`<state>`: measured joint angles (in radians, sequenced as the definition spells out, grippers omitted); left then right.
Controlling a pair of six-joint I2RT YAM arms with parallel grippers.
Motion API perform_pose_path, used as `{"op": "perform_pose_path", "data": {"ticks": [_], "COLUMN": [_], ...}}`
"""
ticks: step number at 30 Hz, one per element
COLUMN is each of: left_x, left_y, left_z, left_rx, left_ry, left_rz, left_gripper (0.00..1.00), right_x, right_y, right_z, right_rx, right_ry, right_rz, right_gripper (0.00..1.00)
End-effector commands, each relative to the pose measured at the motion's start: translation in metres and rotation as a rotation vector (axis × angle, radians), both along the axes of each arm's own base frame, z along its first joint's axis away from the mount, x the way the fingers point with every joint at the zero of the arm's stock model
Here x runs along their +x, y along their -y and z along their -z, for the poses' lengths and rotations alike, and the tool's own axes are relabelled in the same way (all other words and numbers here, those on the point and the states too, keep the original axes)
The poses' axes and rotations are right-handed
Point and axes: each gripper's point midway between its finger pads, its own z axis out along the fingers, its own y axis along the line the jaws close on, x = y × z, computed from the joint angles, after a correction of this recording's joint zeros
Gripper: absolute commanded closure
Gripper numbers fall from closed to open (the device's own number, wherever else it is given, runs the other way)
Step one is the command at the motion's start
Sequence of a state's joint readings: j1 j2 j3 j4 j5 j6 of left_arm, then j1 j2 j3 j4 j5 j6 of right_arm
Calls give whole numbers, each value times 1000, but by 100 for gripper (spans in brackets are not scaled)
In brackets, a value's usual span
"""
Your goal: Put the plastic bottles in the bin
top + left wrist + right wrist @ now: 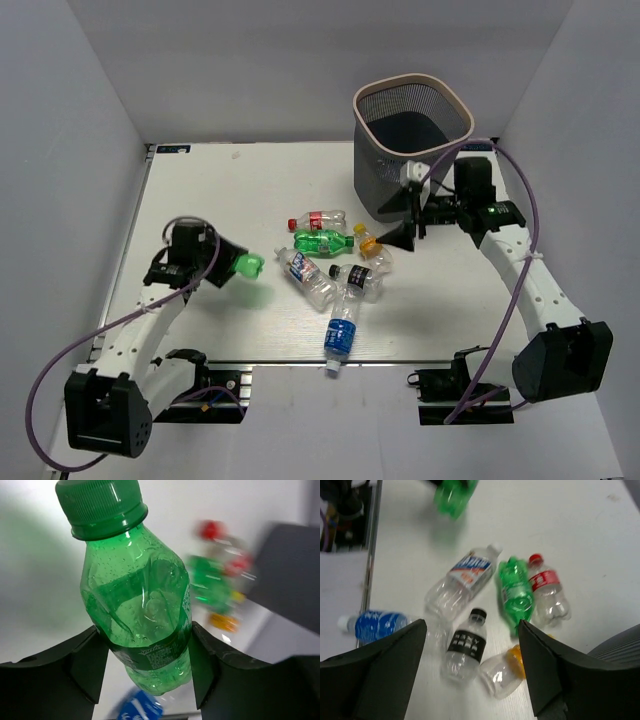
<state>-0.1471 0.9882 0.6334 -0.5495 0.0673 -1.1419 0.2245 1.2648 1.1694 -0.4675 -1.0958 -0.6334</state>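
Your left pincer (147,665) grips a green bottle (140,605) by its body, above the surface (220,190), well left of the bin (375,185). Your right pincer (398,237) hangs open and empty just in front of the bin. Six other bottles (322,241) lie near the bin's front-left.

left pincer (145,630) fingers (80,665): matt black plastic, lightly scuffed. Between them, translucent green plastic bottle (137,590): glossy, dented, droplets inside, ribbed opaque cap. Under right pincer (471,626): clear crinkled plastic bottles (457,582), glossy, on smooth matt white tabletop (580,525). Beside it, dark grey mesh bin (378,178), smooth beige-pink rim.
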Motion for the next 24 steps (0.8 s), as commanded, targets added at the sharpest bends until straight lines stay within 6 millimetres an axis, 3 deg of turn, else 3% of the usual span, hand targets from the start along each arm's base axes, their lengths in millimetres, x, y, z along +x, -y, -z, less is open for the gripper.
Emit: {"op": "perform_pose_path", "data": {"ticks": [1, 2, 3, 5, 6, 8, 10, 11, 14, 15, 17, 18, 19, 20, 24], "left_x": [39, 35, 47, 53, 58, 68, 76, 83, 87, 103, 112, 115, 134, 137, 156], "left_y": [38, 56, 66, 82, 92, 116, 137, 162, 211, 226, 250, 256, 267, 272, 302], "left_z": [-119, -137, -166, -190, -217, -225, -269, -285, -305, -317, -323, -350, -337, -361, -374], "left_rx": [3, -49, -63, -92, -86, -122, -129, -151, -141, -125, -90, -75, -57, -45, -42], "left_ry": [472, 550, 655, 758, 857, 906, 1064, 1094, 1164, 1196, 1220, 1285, 1256, 1315, 1358], "left_rz": [309, 410, 441, 531, 574, 671, 750, 820, 948, 954, 973, 962, 948, 935, 910], "left_gripper": [84, 85, 85, 87, 87, 87, 87, 87, 87, 87, 84, 84, 83, 83, 77], "right_x": [-40, -43, -50, -60, -67, -77, -78, -83, -86, -88, -90, -89, -93, -91, -92], "right_y": [12, 14, 17, 21, 22, 25, 26, 26, 29, 28, 28, 29, 29, 30, 33], "right_z": [45, 54, 68, 91, 101, 116, 125, 132, 142, 145, 148, 151, 152, 153, 160], "right_rx": [-124, -145, -190, -228, -244, -268, -297, -305, -339, -340, -347, -353, -354, -361, -375], "right_ry": [109, 110, 103, 84, 91, 76, 90, 75, 50, 44, 27, 30, 16, 28, 36], "right_rz": [-128, -140, -157, -180, -209, -225, -230, -237, -239, -245, -238, -234, -225, -217, -202], "right_gripper": [19, 19, 19, 22, 22, 26, 27, 31, 34, 36, 36, 38, 38, 38, 38]}}
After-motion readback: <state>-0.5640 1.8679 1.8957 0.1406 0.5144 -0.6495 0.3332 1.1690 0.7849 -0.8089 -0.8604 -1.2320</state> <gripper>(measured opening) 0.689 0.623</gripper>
